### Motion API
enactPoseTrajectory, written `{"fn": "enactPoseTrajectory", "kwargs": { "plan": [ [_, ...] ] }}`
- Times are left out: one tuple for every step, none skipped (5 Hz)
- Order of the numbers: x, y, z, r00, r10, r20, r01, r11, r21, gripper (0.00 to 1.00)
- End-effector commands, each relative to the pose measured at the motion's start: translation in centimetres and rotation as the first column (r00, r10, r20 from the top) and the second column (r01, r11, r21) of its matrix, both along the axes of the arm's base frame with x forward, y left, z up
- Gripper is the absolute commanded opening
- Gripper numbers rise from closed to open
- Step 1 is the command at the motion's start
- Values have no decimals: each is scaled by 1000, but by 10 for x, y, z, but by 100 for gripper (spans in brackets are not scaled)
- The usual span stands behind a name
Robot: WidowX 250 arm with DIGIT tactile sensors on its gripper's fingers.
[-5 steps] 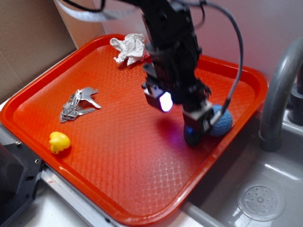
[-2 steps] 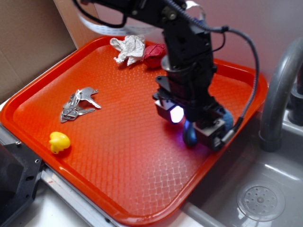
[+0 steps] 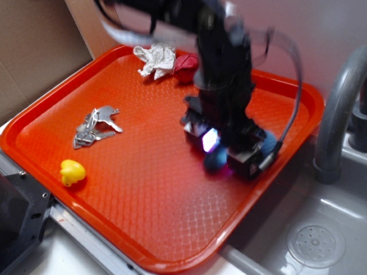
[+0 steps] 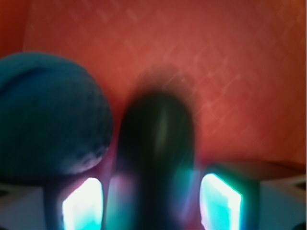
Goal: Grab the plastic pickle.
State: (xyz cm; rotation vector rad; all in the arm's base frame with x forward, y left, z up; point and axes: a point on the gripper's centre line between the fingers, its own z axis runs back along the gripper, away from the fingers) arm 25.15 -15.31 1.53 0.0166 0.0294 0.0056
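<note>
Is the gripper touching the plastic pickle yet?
Cannot tell. The wrist view shows the plastic pickle lying between the gripper fingers, but blur and glare hide whether either finger meets it; the exterior view is motion-blurred.

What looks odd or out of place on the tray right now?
Nothing is spilled or broken. The blue ball crowds the plastic pickle, right beside one gripper finger, so it could get nudged.

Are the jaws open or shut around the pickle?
Open: in the wrist view the pickle lies between two spread fingers, gaps visible either side.
</note>
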Motion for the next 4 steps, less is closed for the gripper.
{"fn": "enactPoseTrajectory", "kwargs": {
  "plan": [
    [-21, 12, 2, 1000, -20, 6, 19, 1000, 25, 0],
    [-25, 13, 15, 998, -63, 8, 63, 997, 48, 0],
    [-43, 30, 63, 991, -99, 93, 103, 994, -39, 0],
    [-52, 56, 111, 984, -60, 165, 74, 994, -78, 0]
  ]
}}
